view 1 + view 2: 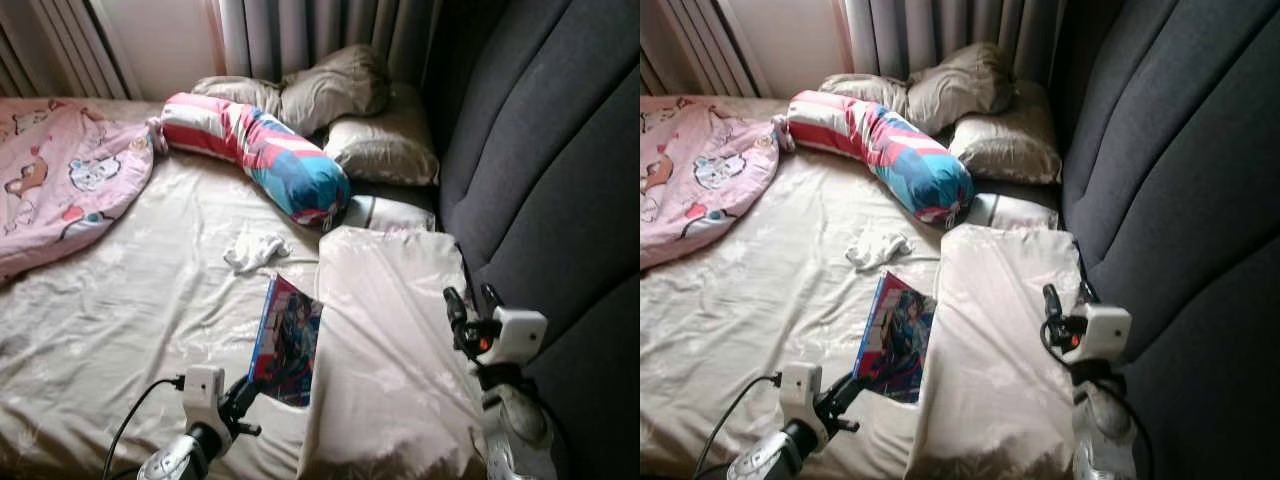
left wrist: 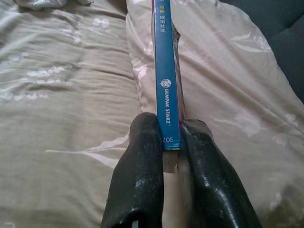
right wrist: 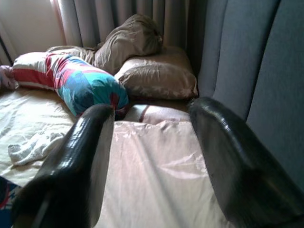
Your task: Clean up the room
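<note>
We see the left gripper [image 2: 172,142] clamped on the near end of a comic book [image 1: 288,340], its fingers [image 2: 137,171] pinching the blue spine (lettered "GEMPAK STARZ"); the book is held tilted above the beige bed sheet [image 1: 130,310], its far edge near a folded beige quilt [image 1: 390,330], long axis running away from us toward the striped bolster [image 1: 260,150]. The right gripper [image 1: 468,305] hovers over the quilt beside the grey headboard [image 1: 560,180], jaws spread wide and empty; a crumpled white cloth [image 1: 252,250] lies just beyond the book.

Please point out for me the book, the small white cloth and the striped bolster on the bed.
book [image 1: 290,338], left eye view, middle of its cover.
white cloth [image 1: 254,250], left eye view, centre of the crumpled heap.
striped bolster [image 1: 890,150], right eye view, middle of its body.
</note>
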Motion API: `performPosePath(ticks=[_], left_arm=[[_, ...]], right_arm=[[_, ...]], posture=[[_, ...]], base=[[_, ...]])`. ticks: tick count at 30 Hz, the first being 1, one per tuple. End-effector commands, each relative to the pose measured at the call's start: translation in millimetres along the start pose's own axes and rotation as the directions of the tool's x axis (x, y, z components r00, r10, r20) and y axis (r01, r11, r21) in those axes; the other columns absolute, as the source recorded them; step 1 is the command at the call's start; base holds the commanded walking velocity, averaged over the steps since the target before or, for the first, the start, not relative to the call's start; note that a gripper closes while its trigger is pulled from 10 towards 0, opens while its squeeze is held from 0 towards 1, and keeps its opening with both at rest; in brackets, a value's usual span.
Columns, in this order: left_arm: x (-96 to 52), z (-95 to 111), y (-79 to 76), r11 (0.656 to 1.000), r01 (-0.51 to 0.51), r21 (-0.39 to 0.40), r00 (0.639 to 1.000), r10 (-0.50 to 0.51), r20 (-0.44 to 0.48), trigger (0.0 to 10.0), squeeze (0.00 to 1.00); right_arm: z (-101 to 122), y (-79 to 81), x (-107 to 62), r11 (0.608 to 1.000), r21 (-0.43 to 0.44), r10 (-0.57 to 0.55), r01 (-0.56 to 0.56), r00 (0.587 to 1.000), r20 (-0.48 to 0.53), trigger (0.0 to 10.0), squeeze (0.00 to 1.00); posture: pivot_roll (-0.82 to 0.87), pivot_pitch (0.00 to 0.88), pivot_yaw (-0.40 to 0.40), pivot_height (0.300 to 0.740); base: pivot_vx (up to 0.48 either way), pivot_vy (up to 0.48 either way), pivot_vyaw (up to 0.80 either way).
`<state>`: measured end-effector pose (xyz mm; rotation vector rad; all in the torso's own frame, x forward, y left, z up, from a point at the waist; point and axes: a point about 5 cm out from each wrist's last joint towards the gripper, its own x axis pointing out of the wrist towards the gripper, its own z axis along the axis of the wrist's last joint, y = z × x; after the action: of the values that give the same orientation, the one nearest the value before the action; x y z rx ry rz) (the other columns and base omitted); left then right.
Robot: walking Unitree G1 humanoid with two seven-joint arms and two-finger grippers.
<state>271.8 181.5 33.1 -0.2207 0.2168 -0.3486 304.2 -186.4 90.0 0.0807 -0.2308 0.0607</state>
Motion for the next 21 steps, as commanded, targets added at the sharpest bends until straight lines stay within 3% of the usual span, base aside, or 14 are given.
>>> performPosePath(ticks=[1, 7, 21], left_arm=[[-5.4, 6.3, 2.7, 1.000, -0.004, 0.021, 1.000, 0.003, 0.025, 10.0, 0.00], [-9.9, 8.9, 3.1, 1.000, -0.013, 0.019, 1.000, 0.013, 0.019, 10.0, 0.00], [-12.8, 13.6, 7.4, 0.999, -0.045, 0.010, 0.999, 0.045, 0.023, 10.0, 0.00]], right_arm=[[-6.9, -1.6, -16.2, 1.000, 0.000, -0.008, 0.008, 0.999, -0.038, 10.0, 0.00], [-9.8, -4.1, -30.2, 1.000, -0.006, -0.028, 0.027, 0.996, -0.082, 10.0, 0.00], [-2.2, 1.5, -26.2, 0.999, -0.017, -0.033, 0.031, 0.992, -0.119, 10.0, 0.00]], posture=[[-0.06, 0.206, -0.048, 0.740], [-0.07, 0.241, -0.046, 0.740], [-0.08, 0.283, -0.049, 0.736]], base=[[0.000, 0.000, 0.00], [0.000, 0.000, 0.00], [0.000, 0.000, 0.00]])
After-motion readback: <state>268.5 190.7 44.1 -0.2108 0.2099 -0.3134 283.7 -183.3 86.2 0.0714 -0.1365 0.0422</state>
